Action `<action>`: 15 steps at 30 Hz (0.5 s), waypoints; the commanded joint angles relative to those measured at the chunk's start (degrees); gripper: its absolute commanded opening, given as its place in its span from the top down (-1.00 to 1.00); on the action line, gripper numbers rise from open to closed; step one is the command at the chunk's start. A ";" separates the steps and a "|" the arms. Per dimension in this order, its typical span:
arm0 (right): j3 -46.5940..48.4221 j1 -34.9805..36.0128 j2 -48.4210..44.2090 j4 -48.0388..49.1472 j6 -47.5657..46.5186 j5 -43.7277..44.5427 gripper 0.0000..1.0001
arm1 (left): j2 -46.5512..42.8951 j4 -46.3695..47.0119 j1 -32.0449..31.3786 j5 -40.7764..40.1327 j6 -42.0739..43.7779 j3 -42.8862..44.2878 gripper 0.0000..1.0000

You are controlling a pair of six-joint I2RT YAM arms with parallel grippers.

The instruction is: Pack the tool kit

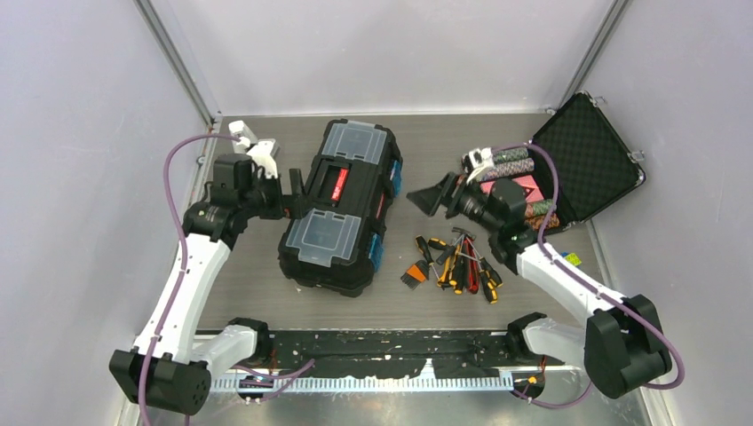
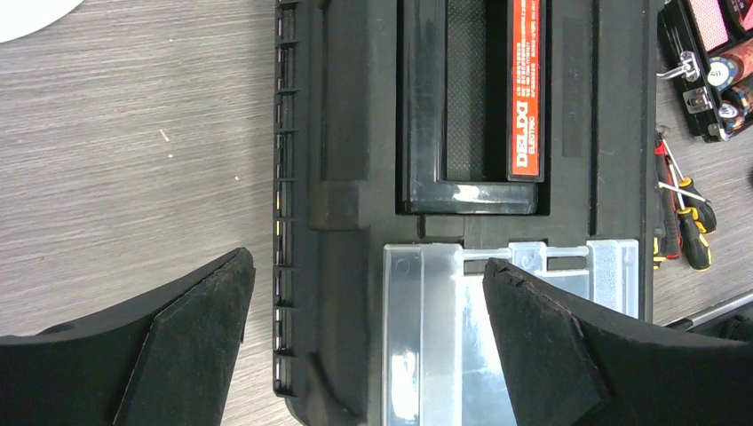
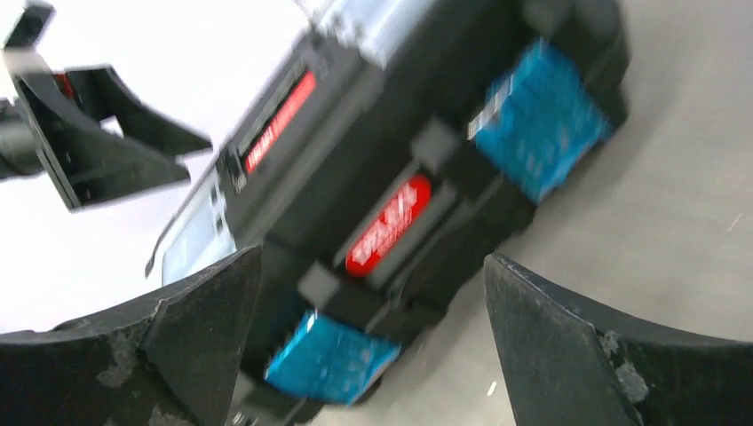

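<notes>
The black toolbox (image 1: 342,209) lies shut in the middle of the table, with two clear lid compartments, a red-labelled handle (image 2: 527,89) and blue latches (image 3: 542,115) on its right side. My left gripper (image 1: 297,193) hangs open over the box's left edge. One of its fingers is over the table and the other over a clear lid (image 2: 444,337); it holds nothing (image 2: 368,275). My right gripper (image 1: 431,197) is open and empty in the air right of the box, facing its latch side (image 3: 373,266). Screwdrivers and red pliers (image 1: 457,262) lie loose on the table to the right of the box.
A smaller foam-lined black case (image 1: 577,164) with poker chips stands open at the back right, just behind the right arm. Grey walls close in the table on three sides. The right wrist view is blurred by motion.
</notes>
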 commanded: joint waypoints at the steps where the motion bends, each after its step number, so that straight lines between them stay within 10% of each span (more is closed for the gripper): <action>1: -7.70 3.73 -0.21 13.73 13.40 -4.35 -0.99 | 1.18 3.43 -0.53 3.14 0.35 0.61 -0.98; 15: -19.65 14.67 20.08 44.95 34.99 -2.05 -0.99 | -2.80 6.27 -2.18 -1.83 3.70 -9.58 -0.98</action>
